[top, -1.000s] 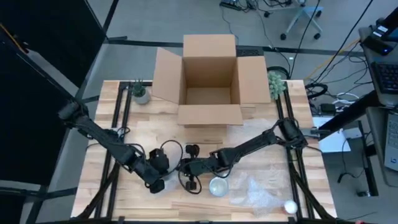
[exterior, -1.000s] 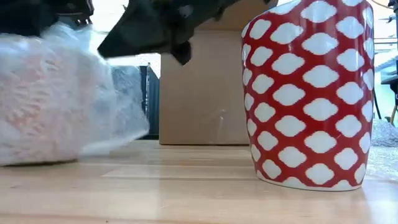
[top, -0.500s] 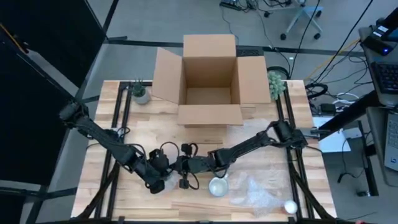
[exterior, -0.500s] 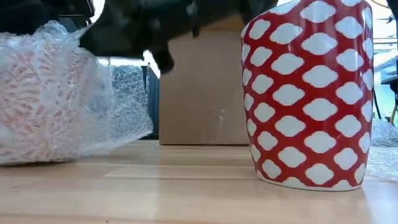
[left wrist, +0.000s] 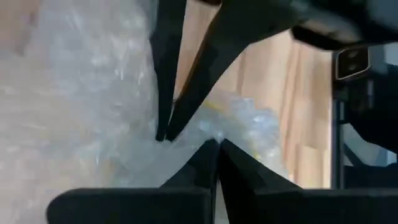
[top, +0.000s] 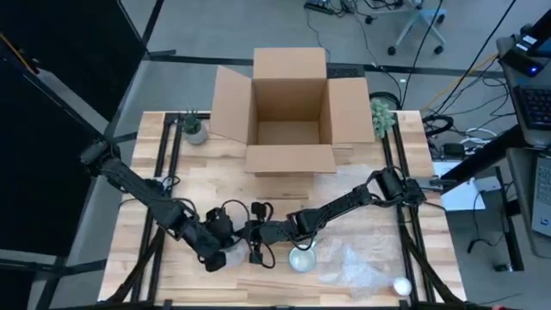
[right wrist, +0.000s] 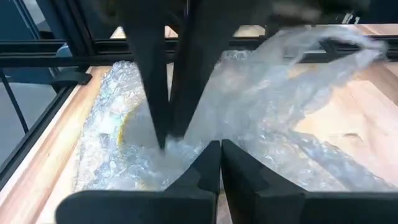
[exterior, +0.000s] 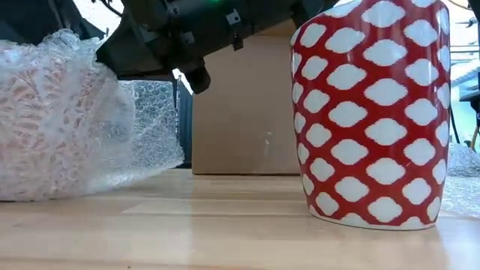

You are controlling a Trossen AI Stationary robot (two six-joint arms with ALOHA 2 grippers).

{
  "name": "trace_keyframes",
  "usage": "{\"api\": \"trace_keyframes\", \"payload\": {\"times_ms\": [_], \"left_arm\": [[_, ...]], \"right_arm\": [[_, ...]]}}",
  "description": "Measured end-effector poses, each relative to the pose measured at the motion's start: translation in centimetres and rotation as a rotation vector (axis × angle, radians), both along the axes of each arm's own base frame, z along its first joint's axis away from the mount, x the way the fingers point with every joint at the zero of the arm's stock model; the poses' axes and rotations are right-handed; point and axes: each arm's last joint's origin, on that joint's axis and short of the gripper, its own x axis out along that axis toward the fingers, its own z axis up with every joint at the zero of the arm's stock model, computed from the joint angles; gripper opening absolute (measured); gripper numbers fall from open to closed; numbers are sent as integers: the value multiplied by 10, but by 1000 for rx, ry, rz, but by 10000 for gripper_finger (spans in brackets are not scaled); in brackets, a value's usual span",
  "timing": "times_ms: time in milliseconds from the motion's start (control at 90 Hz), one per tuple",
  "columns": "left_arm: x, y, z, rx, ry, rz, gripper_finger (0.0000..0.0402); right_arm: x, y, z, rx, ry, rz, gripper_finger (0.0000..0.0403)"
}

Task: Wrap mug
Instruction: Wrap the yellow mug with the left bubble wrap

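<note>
Left gripper (top: pixel 225 256): we see it low over the front of the table, fingers pressed together on a fold of bubble wrap (exterior: pixel 67 120)

Right gripper (top: pixel 255 250): just beside the left one, tip to tip with it; in its own wrist view the fingers (right wrist: pixel 211 163) are pinched together on the same plastic

Wrapped mug (top: pixel 231 256): under and between the two grippers; we make out a red and white pattern through the wrap in the low view, lying on the table (exterior: pixel 225 232)

Bubble wrap, wrist views: it fills the space right ahead of each gripper's tips (left wrist: pixel 93 112), with the other gripper's fingers coming down into it from the far side

Bare mug (top: pixel 301 257): upright, near the right gripper on the side away from the left one, not touched; in the low view it is red with white shapes (exterior: pixel 375 112)

Loose wrap (top: pixel 357 267): farther out beyond the bare mug, well apart from both grippers

Cardboard box (top: pixel 290 112): open, at the back of the table, well away from the grippers
</note>
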Motion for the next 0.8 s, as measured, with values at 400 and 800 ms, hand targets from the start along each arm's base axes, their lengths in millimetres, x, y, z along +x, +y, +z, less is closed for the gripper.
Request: {"api": "trace_keyframes", "payload": {"times_ms": [400,800], "left_arm": [[-34,18,61,204,96,55,0],[-84,53,8,384,194,398,0]], "right_arm": [[-1,1,-2,12,7,4,0],[-1,1,-2,14,7,6,0]]}}
